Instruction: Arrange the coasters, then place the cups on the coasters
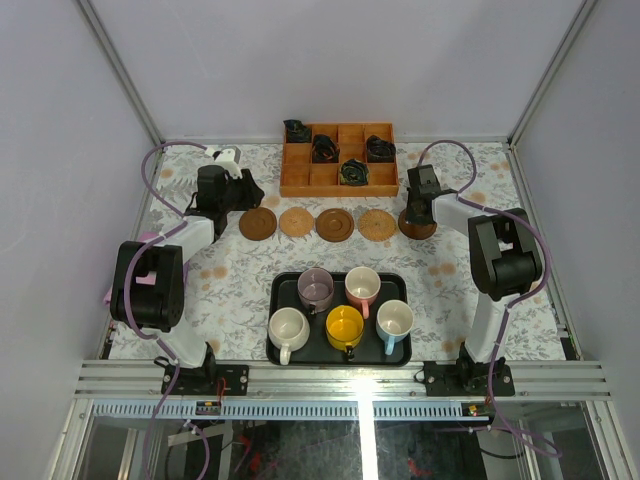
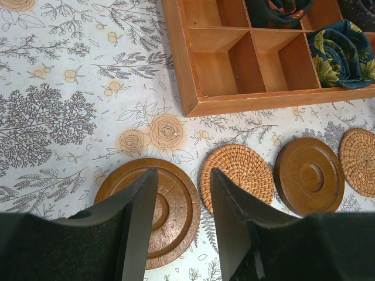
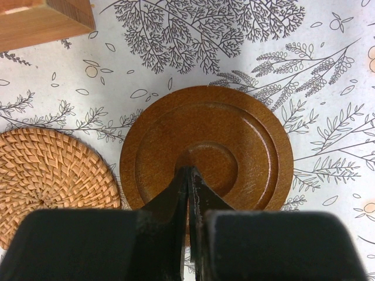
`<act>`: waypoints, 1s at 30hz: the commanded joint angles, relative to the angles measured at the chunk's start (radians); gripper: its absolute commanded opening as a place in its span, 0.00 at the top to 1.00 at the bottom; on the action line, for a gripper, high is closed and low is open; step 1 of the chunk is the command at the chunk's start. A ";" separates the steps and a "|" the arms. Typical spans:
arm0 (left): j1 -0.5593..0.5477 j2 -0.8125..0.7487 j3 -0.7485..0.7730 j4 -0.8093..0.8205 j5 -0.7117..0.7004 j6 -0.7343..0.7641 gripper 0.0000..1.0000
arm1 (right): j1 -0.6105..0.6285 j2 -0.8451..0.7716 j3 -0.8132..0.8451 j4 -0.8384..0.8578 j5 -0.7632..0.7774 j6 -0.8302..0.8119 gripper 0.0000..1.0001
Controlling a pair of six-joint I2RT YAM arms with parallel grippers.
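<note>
Five coasters lie in a row across the middle of the table: dark [image 1: 258, 224], tan woven [image 1: 297, 221], dark [image 1: 335, 224], tan woven [image 1: 377, 224], dark [image 1: 417, 228]. My left gripper [image 2: 183, 171] stands open in the air just behind the leftmost dark coaster [image 2: 170, 205], next to a woven coaster [image 2: 240, 172], nothing between its fingers. My right gripper [image 3: 188, 170] is shut, its tips over the centre of the rightmost dark coaster [image 3: 234, 140]. The cups stand on a black tray [image 1: 276, 290]: mauve [image 1: 316, 289], pink [image 1: 362, 287], cream [image 1: 288, 329], yellow [image 1: 345, 326], light blue [image 1: 395, 320].
A wooden compartment box [image 1: 298, 182] with dark rolled cloths in some cells sits just behind the coaster row; its front wall [image 2: 281, 102] is close to my left gripper. Enclosure walls stand at the table's left, right and back edges.
</note>
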 commanded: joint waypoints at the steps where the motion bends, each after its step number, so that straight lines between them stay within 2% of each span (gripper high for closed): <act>1: -0.002 0.006 0.020 0.036 -0.011 -0.006 0.59 | 0.025 0.034 -0.008 -0.066 -0.027 0.015 0.99; 8: -0.001 0.009 0.020 0.035 -0.005 -0.007 0.59 | 0.024 0.022 -0.007 -0.100 0.072 0.019 0.99; 25: -0.002 0.012 0.020 0.037 0.000 -0.012 0.59 | 0.024 -0.016 -0.031 -0.086 0.093 0.026 0.98; 30: -0.002 0.008 0.018 0.047 0.002 -0.013 0.59 | 0.024 -0.032 -0.009 -0.076 0.087 0.014 0.94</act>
